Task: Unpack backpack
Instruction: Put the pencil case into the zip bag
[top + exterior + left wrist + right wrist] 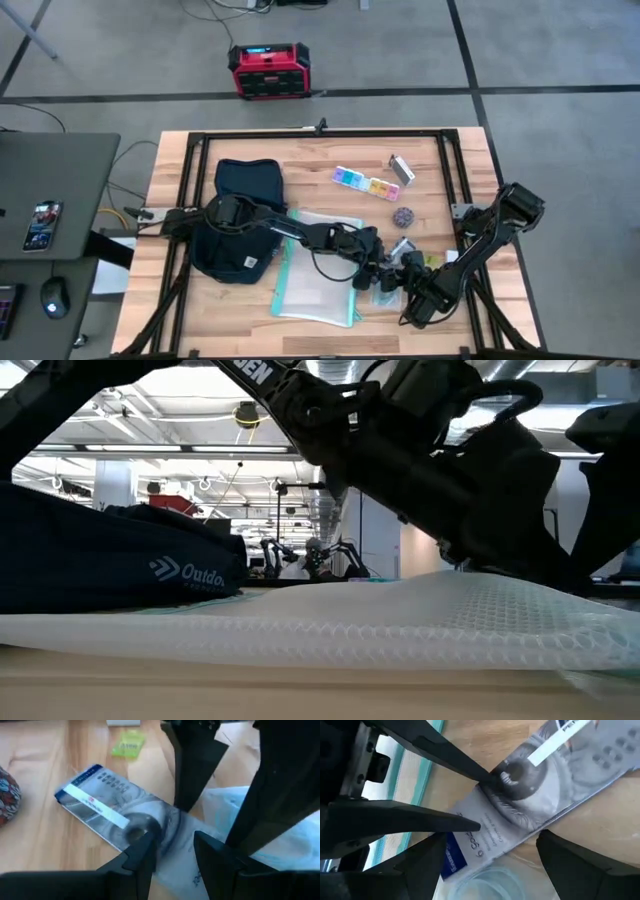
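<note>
The high view looks straight down on the whole table (310, 150) and surrounding floor. The low view sits at table-top height, facing level across, very close to a clear pouch (330, 625). Both wrist views look close down at one grey eye-printed packet (115, 815) (540, 795), each from the opposite side.

Left arm stretches across toward the table's front right, left gripper (378, 272) fingers parted; right arm folds back from the right edge — right gripper (400, 272) spread wide.
</note>
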Controlling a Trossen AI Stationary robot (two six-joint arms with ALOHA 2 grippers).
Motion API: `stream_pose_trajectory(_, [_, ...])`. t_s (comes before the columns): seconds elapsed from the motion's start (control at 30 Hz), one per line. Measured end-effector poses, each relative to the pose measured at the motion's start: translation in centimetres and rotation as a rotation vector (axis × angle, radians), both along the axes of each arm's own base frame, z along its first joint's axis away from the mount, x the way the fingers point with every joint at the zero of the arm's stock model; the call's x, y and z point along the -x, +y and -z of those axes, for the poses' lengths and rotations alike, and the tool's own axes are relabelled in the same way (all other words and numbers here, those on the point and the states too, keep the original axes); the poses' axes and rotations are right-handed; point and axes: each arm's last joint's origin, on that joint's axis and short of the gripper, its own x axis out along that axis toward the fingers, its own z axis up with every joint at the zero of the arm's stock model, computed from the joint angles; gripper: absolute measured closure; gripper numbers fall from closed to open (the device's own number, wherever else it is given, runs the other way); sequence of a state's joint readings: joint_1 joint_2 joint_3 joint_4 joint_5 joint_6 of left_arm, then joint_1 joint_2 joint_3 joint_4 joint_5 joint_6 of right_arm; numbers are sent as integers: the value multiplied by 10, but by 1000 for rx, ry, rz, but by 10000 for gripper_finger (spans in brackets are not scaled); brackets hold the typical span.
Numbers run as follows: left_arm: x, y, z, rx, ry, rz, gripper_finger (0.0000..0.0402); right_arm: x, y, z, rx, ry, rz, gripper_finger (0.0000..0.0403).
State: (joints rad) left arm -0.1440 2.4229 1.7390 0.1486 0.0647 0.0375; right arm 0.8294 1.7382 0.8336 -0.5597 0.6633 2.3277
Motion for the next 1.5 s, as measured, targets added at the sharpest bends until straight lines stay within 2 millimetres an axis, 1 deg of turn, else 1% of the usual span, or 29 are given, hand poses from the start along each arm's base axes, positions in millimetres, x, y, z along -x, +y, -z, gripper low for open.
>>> stream_pose_trajectory(0.13, [1, -2, 1, 62, 20, 43, 277, -1, -1, 0, 43, -7, -27, 97])
stream_pose_trajectory(0.23, [3, -3, 3, 9, 49, 63, 277, -1, -1, 0, 48, -4, -34, 97])
stream_pose_trajectory(0.3, [6, -1, -6, -51, 78, 49, 277, -1, -1, 0, 47, -14, -27, 97])
stream_pose_trajectory(0.73, [6, 0, -13, -86, 69, 41, 277, 0, -1, 1, 49, -21, -22, 97])
stream_pose_trajectory(0.77, [11, 26, -11, -62, 211, -63, 277, 5, 6, 1, 39, -32, -49, 97])
stream_pose_trajectory(0.8, [19, 48, -23, -35, 282, -97, 277, 6, 7, 1, 38, -40, -51, 97])
stream_pose_trajectory(0.83, [23, 63, -34, -54, 307, -142, 277, 5, 6, 1, 42, -42, -48, 97])
stream_pose_trajectory(0.87, [21, 73, -48, -80, 260, -159, 277, 4, 6, 1, 38, -44, -45, 97])
stream_pose_trajectory(0.9, [21, 82, -52, -117, 248, -173, 277, 5, 8, 1, 28, -45, -49, 97])
stream_pose_trajectory(0.93, [23, 83, -54, -137, 268, -164, 277, 4, 7, 1, 26, -44, -48, 97])
stream_pose_trajectory(1.0, [25, 69, -60, -114, 285, -96, 277, 4, 7, 1, 35, -47, -46, 97])
stream_pose_trajectory(1.07, [26, 63, -66, -89, 274, -46, 277, 3, 5, 0, 32, -40, -39, 97])
stream_pose_trajectory(1.17, [29, 71, -78, -125, 255, -67, 277, 3, 6, 2, 31, -38, -44, 97])
stream_pose_trajectory(1.23, [34, 76, -74, -149, 323, -83, 277, 3, 6, 2, 45, -39, -45, 97])
stream_pose_trajectory(1.3, [41, 64, -67, -150, 415, -33, 277, 2, 5, 2, 39, -36, -43, 97])
stream_pose_trajectory(1.37, [49, 57, -64, -156, 490, 13, 277, 2, 5, 2, 41, -35, -43, 97])
stream_pose_trajectory(1.43, [53, 59, -63, -175, 533, 16, 277, 2, 4, 2, 42, -34, -39, 97])
stream_pose_trajectory(1.5, [56, 61, -57, -193, 552, 11, 277, 1, 4, 2, 43, -33, -37, 97])
